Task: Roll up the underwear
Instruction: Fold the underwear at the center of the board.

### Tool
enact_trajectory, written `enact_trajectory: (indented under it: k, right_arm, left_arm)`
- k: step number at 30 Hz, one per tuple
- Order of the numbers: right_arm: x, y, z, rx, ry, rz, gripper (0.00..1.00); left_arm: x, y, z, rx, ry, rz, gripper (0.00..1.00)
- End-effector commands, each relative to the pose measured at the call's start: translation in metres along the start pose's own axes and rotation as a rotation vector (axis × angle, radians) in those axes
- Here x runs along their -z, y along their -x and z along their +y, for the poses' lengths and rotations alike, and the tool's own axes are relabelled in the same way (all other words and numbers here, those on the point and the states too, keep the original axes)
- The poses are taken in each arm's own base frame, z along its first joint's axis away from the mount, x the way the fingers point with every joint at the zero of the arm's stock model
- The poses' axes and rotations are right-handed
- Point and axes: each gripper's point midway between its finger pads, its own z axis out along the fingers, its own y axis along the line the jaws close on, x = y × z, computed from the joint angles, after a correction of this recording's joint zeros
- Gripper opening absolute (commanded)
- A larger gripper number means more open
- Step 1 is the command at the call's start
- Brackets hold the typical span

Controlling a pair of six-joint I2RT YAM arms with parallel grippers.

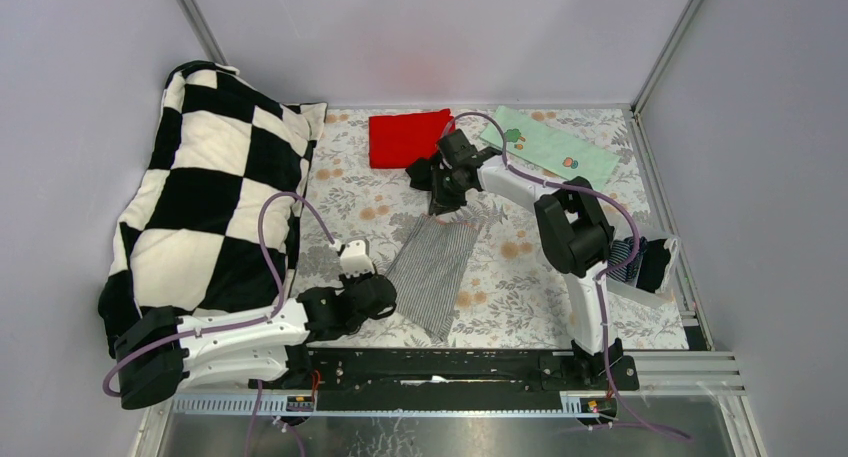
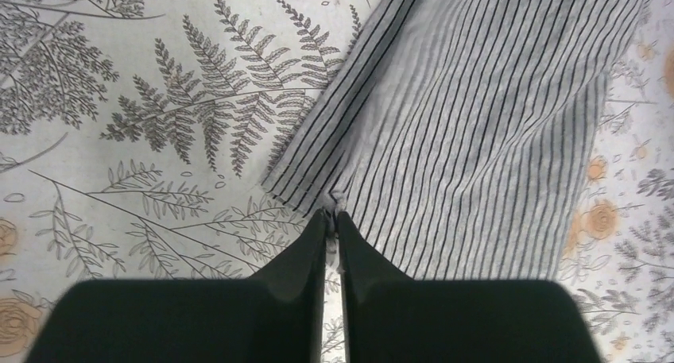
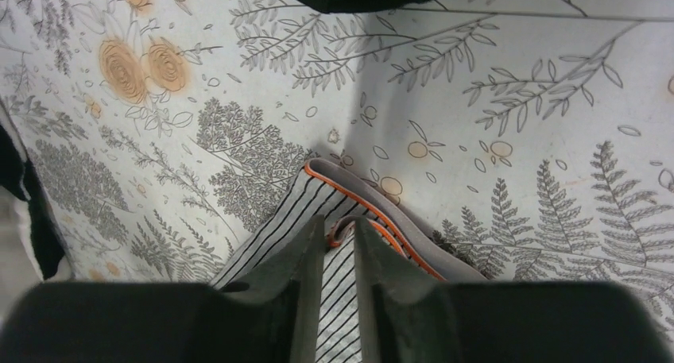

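A black-and-white checked pillow (image 1: 215, 187) fills the left side. Beside it the left arm lies low along the near edge. The left gripper (image 2: 333, 214) meets the near corner of the grey pinstriped underwear (image 1: 435, 267), its jaws all but pressed together at the hem; whether they pinch it cannot be told. The underwear lies flat mid-table on the floral cover (image 1: 520, 297). The right arm bends elbow-high, and the right gripper (image 3: 340, 224) points down at the orange-trimmed waistband, its 2 jaws slightly spread astride it. A red cloth (image 1: 405, 137) and a green cloth (image 1: 550, 145) lie beyond.
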Motion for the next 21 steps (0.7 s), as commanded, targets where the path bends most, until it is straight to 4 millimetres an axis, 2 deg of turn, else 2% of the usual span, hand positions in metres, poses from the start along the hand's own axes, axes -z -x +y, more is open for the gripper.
enact_trajectory:
  k: [1, 4, 7, 10, 13, 17, 21]
  right_arm:
    - [0.008, 0.016, 0.026, 0.017, 0.085, -0.037, 0.33]
    - [0.017, 0.022, 0.038, 0.021, 0.135, -0.057, 0.4]
    - [0.031, 0.029, 0.046, 0.031, 0.159, -0.089, 0.43]
    - [0.051, 0.037, 0.043, 0.051, 0.124, -0.149, 0.45]
    - [0.072, 0.035, 0.024, 0.074, 0.034, -0.198, 0.46]
    - [0.093, 0.015, -0.009, 0.09, -0.062, -0.219, 0.51]
    - [0.107, -0.008, -0.039, 0.069, -0.097, -0.22, 0.58]
  left_arm:
    - [-0.002, 0.0, 0.018, 0.005, 0.074, -0.015, 0.19]
    - [0.001, 0.003, 0.02, 0.021, 0.087, -0.02, 0.42]
    - [0.006, 0.011, 0.023, 0.039, 0.11, -0.038, 0.49]
    - [0.014, 0.025, 0.022, 0.051, 0.116, -0.069, 0.52]
    - [0.021, 0.039, 0.012, 0.041, 0.077, -0.093, 0.57]
    - [0.025, 0.047, -0.015, -0.01, -0.028, -0.082, 0.65]
    - [0.02, 0.042, -0.014, 0.03, -0.028, -0.055, 0.72]
